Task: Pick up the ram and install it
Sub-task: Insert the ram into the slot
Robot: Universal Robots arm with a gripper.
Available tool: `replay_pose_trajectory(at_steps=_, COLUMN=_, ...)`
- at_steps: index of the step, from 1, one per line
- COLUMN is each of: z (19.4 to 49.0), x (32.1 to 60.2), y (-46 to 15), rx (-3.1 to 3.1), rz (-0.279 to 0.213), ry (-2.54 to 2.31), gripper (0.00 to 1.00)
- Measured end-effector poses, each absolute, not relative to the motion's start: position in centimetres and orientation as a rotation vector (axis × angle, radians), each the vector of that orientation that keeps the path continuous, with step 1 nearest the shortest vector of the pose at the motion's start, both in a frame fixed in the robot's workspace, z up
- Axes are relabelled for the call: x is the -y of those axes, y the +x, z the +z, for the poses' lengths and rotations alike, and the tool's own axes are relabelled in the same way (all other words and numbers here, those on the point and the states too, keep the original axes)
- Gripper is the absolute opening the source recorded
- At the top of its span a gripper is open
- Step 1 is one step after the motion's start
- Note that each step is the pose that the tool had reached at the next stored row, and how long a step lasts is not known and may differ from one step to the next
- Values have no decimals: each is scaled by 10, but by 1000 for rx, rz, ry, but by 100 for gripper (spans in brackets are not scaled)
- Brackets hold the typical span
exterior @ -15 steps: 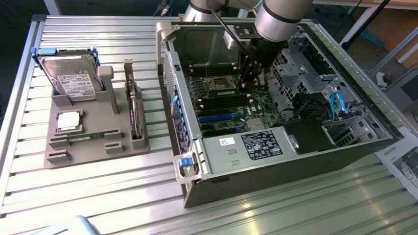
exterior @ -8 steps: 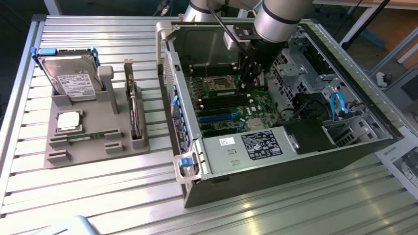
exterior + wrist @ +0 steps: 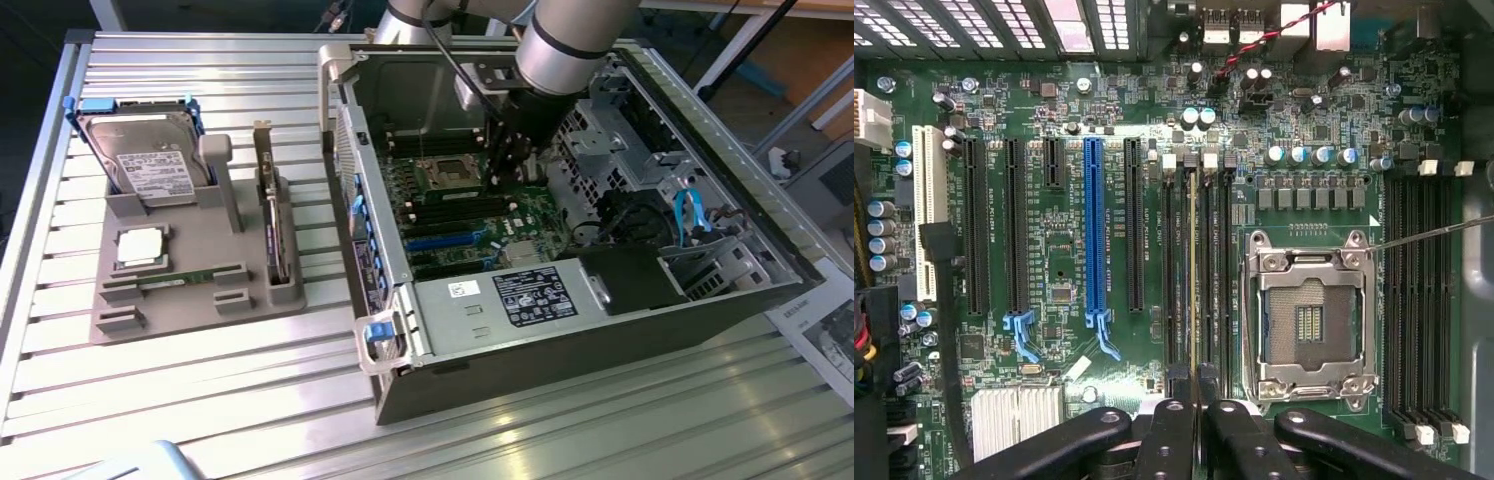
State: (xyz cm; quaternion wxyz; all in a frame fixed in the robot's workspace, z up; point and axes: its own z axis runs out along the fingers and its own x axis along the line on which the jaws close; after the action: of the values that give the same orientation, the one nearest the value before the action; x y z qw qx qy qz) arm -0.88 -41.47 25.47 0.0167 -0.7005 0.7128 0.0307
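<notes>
Wrist view: black pincer [image 3: 1194,415] clamped on thin green ram stick [image 3: 1194,280], edge-on over black slots [image 3: 1172,270]; installing, I reckon, needs square alignment.

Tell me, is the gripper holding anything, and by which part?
The gripper holds the ram, seen edge-on, by its upper edge, at the memory slots.

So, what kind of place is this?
Probably a robotics lab bench for computer assembly: an open desktop PC case on an aluminium slatted table, beside a grey fixture holding a hard drive.
</notes>
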Motion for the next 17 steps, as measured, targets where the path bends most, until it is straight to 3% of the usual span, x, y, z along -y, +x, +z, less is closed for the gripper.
replay_pose_trajectory(at_steps=17, z=250, x=417, y=-15, rx=-2200, rz=94, ry=-2192, gripper=12)
